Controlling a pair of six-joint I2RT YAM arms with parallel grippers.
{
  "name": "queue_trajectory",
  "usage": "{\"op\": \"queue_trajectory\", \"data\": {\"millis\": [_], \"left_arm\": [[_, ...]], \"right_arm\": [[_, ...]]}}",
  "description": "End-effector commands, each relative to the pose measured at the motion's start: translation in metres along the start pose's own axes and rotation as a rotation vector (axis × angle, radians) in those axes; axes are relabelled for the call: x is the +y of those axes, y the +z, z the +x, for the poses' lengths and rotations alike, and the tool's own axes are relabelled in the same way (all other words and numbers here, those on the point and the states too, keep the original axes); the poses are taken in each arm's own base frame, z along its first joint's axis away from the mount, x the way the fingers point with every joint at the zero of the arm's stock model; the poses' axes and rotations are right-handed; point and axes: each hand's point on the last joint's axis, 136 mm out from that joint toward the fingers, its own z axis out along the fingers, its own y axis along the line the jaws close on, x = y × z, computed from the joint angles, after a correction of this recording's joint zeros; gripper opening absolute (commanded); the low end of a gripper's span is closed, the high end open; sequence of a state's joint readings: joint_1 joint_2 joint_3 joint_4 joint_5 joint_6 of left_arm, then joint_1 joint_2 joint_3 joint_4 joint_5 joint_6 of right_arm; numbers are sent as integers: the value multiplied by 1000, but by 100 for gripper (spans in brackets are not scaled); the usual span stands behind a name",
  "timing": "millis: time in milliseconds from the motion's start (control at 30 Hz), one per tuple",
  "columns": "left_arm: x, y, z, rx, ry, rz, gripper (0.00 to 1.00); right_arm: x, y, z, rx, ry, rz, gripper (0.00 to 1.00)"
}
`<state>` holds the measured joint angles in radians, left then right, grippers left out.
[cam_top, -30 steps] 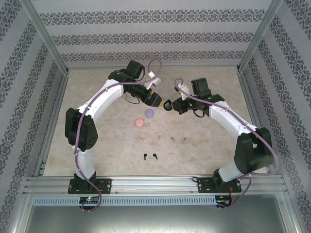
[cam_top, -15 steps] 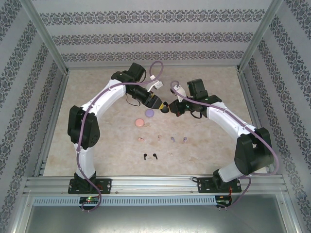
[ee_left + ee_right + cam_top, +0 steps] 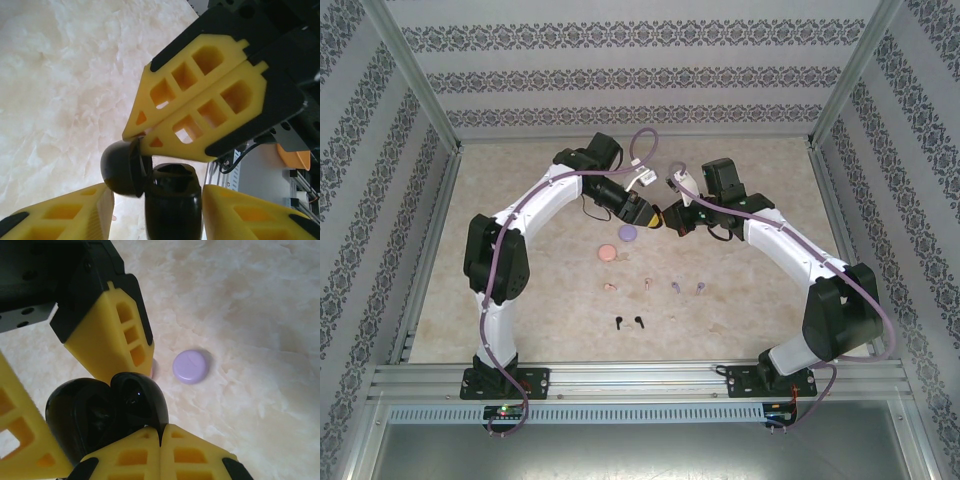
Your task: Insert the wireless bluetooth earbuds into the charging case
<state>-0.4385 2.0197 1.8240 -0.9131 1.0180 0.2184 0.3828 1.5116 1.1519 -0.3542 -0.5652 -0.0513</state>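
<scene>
While the left gripper (image 3: pixel 647 213) has its fingers closing around the black charging case (image 3: pixel 172 205), held up over mid-surface, the right gripper (image 3: pixel 141 141) has its fingers pressed together on the edge of the open lid (image 3: pixel 120 167). Earbuds all lie loose on the surface (image 3: pixel 560 325), nearer the bases: pink pair (image 3: pixel 609 287), purple pair (image 3: pixel 676 286), black pair (image 3: pixel 618 322). Purple case (image 3: pixel 191 366) and pink case (image 3: pixel 607 253) sit just beyond them.
</scene>
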Motion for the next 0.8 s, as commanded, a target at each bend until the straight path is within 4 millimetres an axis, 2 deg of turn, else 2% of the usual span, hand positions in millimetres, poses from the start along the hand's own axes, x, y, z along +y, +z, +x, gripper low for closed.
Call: {"op": "queue_trajectory", "data": {"millis": [0,333,467,500,533,567,600,667,767], "left_arm": [[-7,4,-5,-4,35,42,45],[-6,5,-4,-1,35,50,27],[-6,5,-5,-3,39,52,11],[-6,5,-5,-3,39,53,5],[-6,5,-5,-5,40,53,0],[-6,4,-6,-10,43,51,0],[-5,2,-6,-14,40,46,0],[-2,-2,-8,-38,41,35,0],[6,-20,-14,-118,31,5,0]], "right_arm": [[10,-6,-19,-48,-27,-23,0],[8,-3,-20,-46,-24,-18,0],[6,-3,-20,-47,-20,-3,0],[5,-4,-21,-51,-17,4,4],[4,-6,-23,-56,-12,13,12],[2,-9,-25,-64,2,23,27],[2,-13,-27,-74,11,27,38],[2,-24,-30,-100,40,40,52],[4,-44,-28,-142,80,66,69]]}}
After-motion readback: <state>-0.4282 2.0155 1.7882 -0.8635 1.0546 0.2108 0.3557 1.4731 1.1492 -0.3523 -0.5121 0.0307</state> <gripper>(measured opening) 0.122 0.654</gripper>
